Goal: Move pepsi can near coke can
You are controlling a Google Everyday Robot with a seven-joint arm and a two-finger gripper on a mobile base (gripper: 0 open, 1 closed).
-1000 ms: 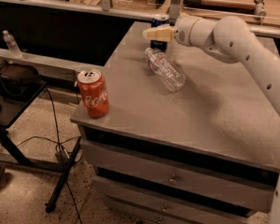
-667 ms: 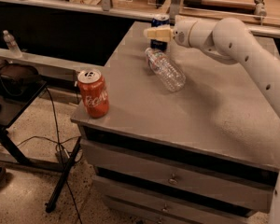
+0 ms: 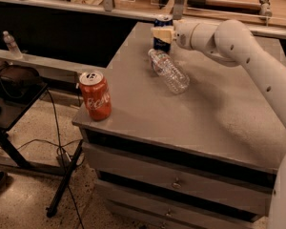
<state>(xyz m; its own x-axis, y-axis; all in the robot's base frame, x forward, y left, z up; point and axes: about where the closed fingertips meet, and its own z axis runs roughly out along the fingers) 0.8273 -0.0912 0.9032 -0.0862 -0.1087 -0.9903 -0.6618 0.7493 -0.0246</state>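
The pepsi can [image 3: 162, 23], dark blue with a silver top, stands upright at the far edge of the grey cabinet top [image 3: 214, 113]. My gripper [image 3: 162, 34] reaches in from the right at the can's mid-height, and its cream-coloured end covers the front of the can. The coke can [image 3: 96, 96], red-orange with white script, stands upright at the near left corner of the top, far from the gripper.
A clear plastic bottle [image 3: 168, 70] lies on its side just in front of the pepsi can, between the two cans. My white arm [image 3: 257, 66] spans the right side. A dark stand [image 3: 14, 87] and cables are on the left, with drawers below.
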